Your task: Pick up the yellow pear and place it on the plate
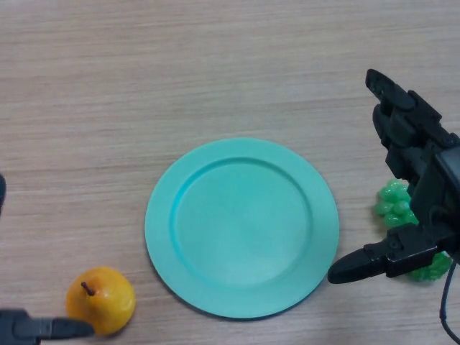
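The yellow pear (pixel 101 300) lies on the wooden table at the lower left, stem up. The turquoise plate (pixel 241 227) sits empty in the middle. My left hand (pixel 43 328) shows only as a dark finger at the bottom left corner, its tip in the air above the pear's height, not touching it. My right hand (pixel 411 151) hovers at the right edge, open, with fingers stretched upward and the thumb (pixel 366 262) pointing left toward the plate's rim; it holds nothing.
A bunch of green grapes (pixel 402 215) lies right of the plate, partly hidden under my right hand.
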Available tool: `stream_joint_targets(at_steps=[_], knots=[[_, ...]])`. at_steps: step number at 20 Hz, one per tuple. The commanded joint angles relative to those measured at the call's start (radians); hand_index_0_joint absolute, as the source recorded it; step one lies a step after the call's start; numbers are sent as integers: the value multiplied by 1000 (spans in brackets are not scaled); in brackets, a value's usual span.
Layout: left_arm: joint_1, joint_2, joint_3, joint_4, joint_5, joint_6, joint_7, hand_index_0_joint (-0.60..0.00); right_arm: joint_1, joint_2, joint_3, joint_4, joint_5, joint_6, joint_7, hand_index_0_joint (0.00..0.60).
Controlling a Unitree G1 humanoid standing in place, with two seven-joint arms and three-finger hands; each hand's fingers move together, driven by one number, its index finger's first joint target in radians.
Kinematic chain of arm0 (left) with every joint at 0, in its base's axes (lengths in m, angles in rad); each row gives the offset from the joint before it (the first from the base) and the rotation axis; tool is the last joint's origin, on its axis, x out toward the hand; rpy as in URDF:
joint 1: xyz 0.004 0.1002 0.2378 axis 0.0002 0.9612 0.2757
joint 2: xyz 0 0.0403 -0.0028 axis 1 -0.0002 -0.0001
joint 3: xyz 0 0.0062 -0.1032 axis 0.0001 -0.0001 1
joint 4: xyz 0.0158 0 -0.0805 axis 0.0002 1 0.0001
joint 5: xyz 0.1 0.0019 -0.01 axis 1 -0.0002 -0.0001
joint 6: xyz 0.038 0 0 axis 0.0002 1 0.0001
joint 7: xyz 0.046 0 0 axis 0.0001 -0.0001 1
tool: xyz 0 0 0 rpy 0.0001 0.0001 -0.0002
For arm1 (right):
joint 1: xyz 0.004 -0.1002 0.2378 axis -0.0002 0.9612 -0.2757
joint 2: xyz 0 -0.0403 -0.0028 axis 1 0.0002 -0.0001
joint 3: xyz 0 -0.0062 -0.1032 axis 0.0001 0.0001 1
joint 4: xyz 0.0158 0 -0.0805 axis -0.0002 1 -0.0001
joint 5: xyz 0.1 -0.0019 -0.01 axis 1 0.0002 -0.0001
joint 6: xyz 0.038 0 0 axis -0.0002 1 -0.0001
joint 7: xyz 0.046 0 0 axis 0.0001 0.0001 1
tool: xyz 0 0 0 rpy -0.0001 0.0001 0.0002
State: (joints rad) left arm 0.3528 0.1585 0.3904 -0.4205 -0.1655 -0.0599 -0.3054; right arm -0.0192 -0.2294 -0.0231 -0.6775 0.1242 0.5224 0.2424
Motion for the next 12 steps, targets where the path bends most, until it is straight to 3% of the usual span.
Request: stream_joint_targets(at_steps=[1, 7, 12], knots=[[-3, 32, 64, 54, 38, -242, -45, 0, -37, -22, -30, -34, -8, -156, 9, 0], [-35, 31, 41, 329, 66, -346, -76, 0, -34, -21, -30, -31, -15, -161, -2, 0], [-110, 45, -50, 493, 68, -499, 19, 0, -23, -19, -34, -38, -14, -170, 0, 0]])
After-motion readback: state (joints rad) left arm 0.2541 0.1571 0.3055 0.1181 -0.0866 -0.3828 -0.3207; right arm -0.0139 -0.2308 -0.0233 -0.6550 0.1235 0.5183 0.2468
